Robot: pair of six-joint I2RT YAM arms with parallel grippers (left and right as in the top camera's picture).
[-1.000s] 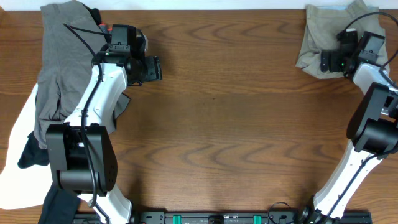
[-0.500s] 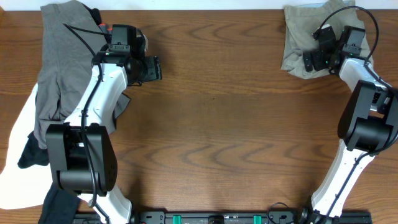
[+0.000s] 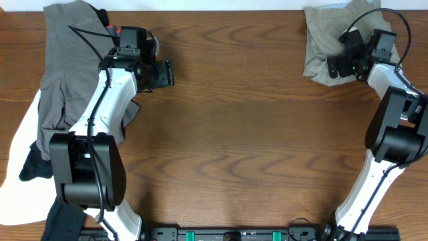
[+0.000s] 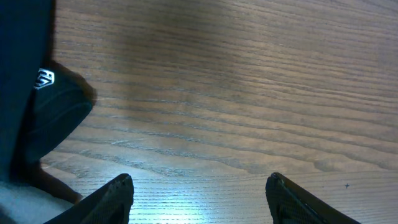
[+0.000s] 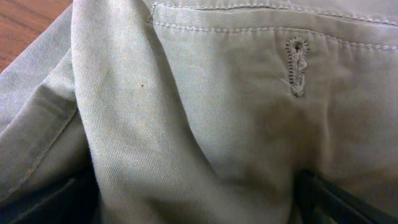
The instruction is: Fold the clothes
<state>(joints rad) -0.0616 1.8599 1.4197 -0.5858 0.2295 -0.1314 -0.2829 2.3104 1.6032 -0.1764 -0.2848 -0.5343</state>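
My right jaws gape over the bunched khaki shorts at the frame's upper right, left jaws released and empty; closing here could pinch several layers and ruin the fold.

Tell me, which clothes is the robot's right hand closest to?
The khaki shorts at the far right: the right gripper is down on them. The pile of grey, white and black clothes lies on the left.

Mid table bare, open passage; grey garment pile blocks left edge; khaki shorts fill far-right corner
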